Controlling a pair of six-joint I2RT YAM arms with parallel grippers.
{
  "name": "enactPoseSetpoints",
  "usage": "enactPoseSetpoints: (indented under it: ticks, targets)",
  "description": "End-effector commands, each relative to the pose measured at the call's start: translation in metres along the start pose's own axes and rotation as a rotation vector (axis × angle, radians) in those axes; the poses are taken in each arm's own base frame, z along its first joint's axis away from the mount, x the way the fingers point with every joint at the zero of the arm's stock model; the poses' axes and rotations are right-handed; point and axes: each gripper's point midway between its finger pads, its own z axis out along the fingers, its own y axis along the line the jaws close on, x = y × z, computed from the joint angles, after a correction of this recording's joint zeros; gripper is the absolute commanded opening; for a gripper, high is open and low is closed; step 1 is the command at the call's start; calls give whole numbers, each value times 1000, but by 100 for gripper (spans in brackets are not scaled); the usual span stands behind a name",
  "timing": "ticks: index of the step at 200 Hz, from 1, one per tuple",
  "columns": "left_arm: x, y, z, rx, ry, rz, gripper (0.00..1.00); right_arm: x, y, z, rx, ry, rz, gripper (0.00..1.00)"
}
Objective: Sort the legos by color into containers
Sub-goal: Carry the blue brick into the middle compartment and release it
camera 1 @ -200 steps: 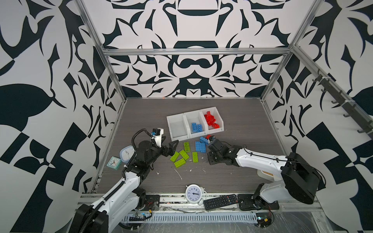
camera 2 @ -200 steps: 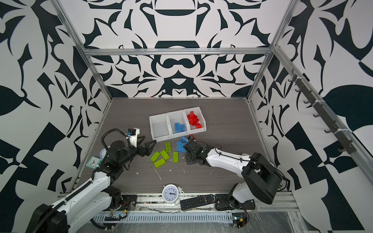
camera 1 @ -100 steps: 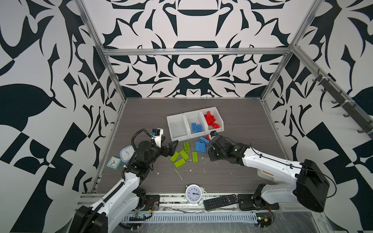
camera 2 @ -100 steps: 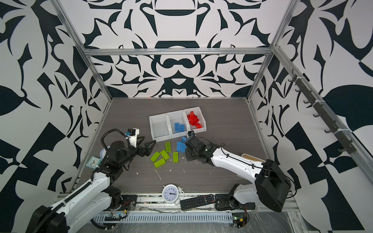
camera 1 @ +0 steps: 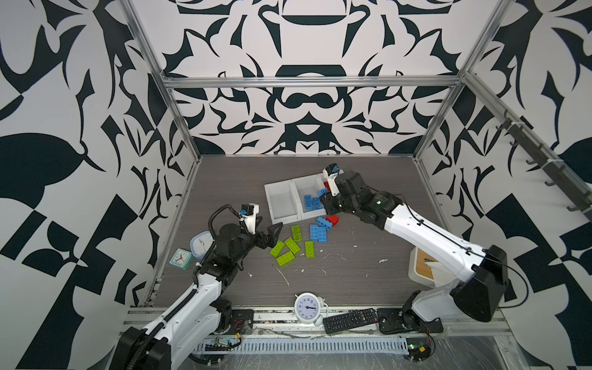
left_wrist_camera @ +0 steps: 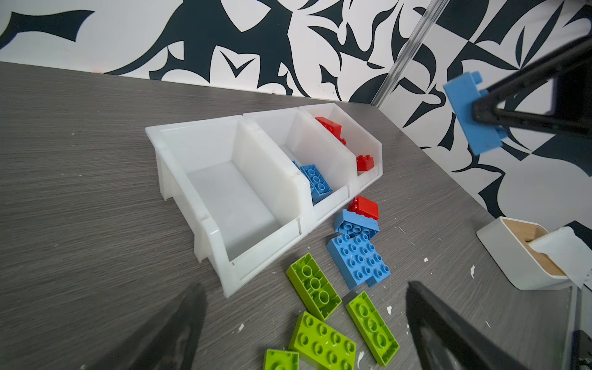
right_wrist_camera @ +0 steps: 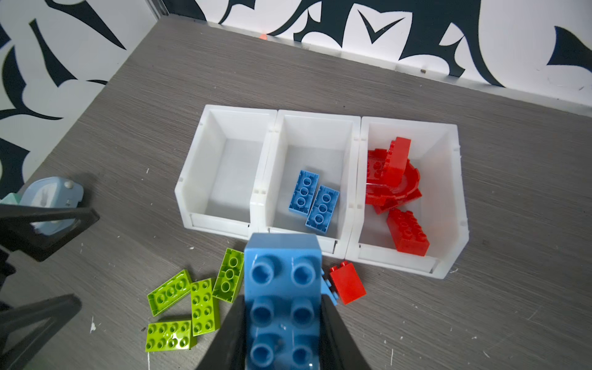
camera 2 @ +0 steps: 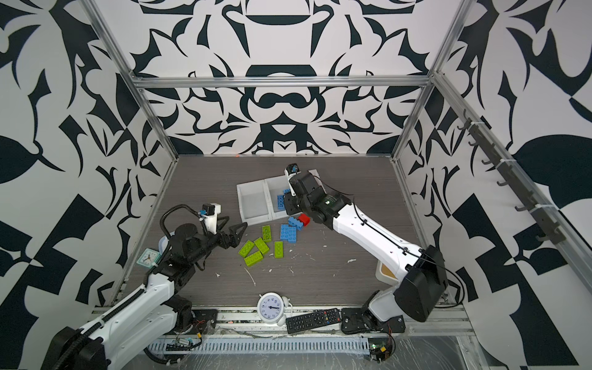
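Across the worktop [right_wrist_camera: 320, 73], the three containers [right_wrist_camera: 408, 123] sat just ahead of the right gripper [right_wrist_camera: 282, 307]. The middle container [right_wrist_camera: 317, 116], holding two blue legos [right_wrist_camera: 314, 201], lay straight beyond the light blue brick [right_wrist_camera: 282, 266] it clamped aloft, long axis pointing binward. The left gripper [camera 1: 272, 236] hung wide open, empty.

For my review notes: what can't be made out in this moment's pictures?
Red-brick container: in both top views, the right arm covers nearly all of it.
Loose blue bricks: in the right wrist view, mostly behind the held blue brick, itself cut by the bottom edge.
Left gripper: left wrist view, fingers blurred, cut off below.
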Motion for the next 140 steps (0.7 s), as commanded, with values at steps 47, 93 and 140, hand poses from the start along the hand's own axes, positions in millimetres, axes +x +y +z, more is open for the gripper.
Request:
enactPoseSetpoints:
  ticks: [47, 93, 140]
  targets:
    - [-8, 0, -3, -15, -23, -2, 100, -21, 3, 53, 57, 25, -55, 21]
    - [-8, 0, -3, -15, -24, -3, 100, -19, 1, 86, 93, 33, -59, 21]
    - [-8, 0, -4, -18, -25, -3, 100, -8, 1, 119, 98, 55, -56, 22]
